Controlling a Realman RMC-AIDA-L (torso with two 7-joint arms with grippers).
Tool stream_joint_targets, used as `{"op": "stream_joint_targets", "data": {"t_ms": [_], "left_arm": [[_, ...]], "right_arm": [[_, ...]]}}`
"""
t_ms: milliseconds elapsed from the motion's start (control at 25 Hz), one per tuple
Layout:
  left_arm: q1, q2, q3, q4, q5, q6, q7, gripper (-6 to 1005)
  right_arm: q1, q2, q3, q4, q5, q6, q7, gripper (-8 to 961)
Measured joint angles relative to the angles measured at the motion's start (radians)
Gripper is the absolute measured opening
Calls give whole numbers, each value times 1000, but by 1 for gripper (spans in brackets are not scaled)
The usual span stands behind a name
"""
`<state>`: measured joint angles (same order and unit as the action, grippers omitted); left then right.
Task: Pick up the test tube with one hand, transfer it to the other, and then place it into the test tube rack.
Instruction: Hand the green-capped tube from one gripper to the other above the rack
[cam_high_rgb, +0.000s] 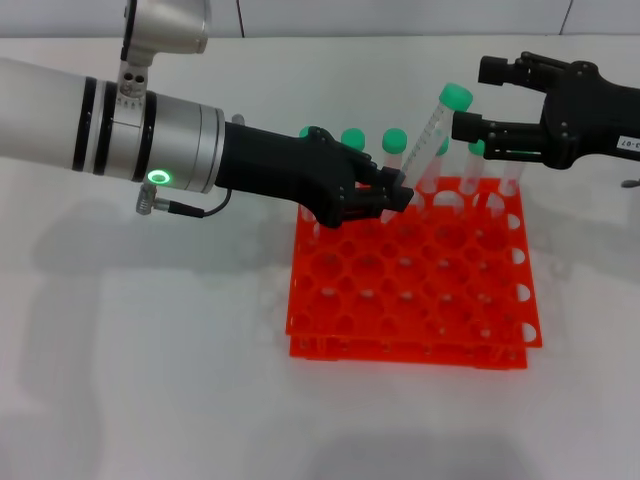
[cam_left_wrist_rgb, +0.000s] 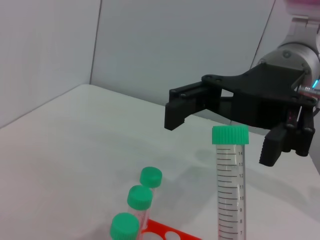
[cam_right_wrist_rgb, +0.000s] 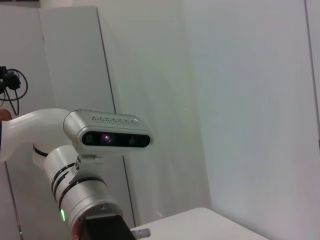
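My left gripper (cam_high_rgb: 396, 197), on the arm with the green light ring, is shut on the lower part of the test tube (cam_high_rgb: 431, 143) above the rack's back row. The tube tilts up and to the right, and its green cap (cam_left_wrist_rgb: 230, 135) points at my right gripper (cam_high_rgb: 470, 100). That gripper is open, with the cap just at the mouth of its fingers (cam_left_wrist_rgb: 176, 106) and not touching them. The orange-red test tube rack (cam_high_rgb: 410, 290) sits below both grippers. The right wrist view shows only the left arm (cam_right_wrist_rgb: 82, 197).
Several other green-capped tubes (cam_high_rgb: 393, 141) stand in the rack's back row, close around my left gripper; three of them (cam_left_wrist_rgb: 140, 197) show in the left wrist view. The rack's front rows are open holes. White table (cam_high_rgb: 150, 350) lies around it.
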<state>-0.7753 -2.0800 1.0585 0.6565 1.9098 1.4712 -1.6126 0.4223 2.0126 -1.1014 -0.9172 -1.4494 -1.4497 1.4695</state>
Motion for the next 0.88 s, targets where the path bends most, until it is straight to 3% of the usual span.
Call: {"op": "stream_joint_targets", "data": {"t_ms": [880], "left_arm": [[-3, 0, 0, 0, -3, -1, 4, 185]], "right_arm": [[21, 1, 0, 25, 0, 1, -1, 705]]}}
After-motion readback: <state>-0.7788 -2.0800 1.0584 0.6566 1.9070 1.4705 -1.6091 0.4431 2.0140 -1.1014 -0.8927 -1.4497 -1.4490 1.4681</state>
